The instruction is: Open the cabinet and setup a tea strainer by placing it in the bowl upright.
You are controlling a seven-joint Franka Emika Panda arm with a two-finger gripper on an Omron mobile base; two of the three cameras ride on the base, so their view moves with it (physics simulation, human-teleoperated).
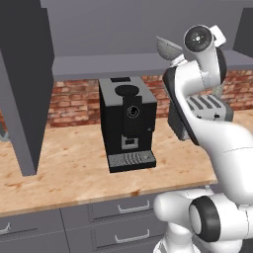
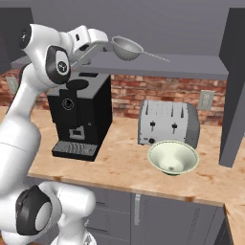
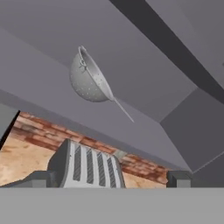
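The cabinet (image 1: 24, 84) stands open, its doors swung out to both sides, the right one (image 2: 234, 86) hanging over the counter. Inside on the grey shelf lies the tea strainer (image 2: 127, 48), a small mesh half-sphere with its thin wire handle pointing right. In the hand view the tea strainer (image 3: 89, 81) sits up ahead of the fingertips (image 3: 37, 178), apart from them. My gripper (image 2: 106, 42) is raised at shelf height just left of the strainer, open and holding nothing. The pale bowl (image 2: 173, 157) rests on the counter in front of the toaster.
A silver toaster (image 2: 167, 123) stands by the brick wall, and a black coffee machine (image 1: 127, 123) sits left of it under the cabinet. Grey drawers (image 1: 123, 207) run below the wooden counter edge. The open left door hangs low over the counter.
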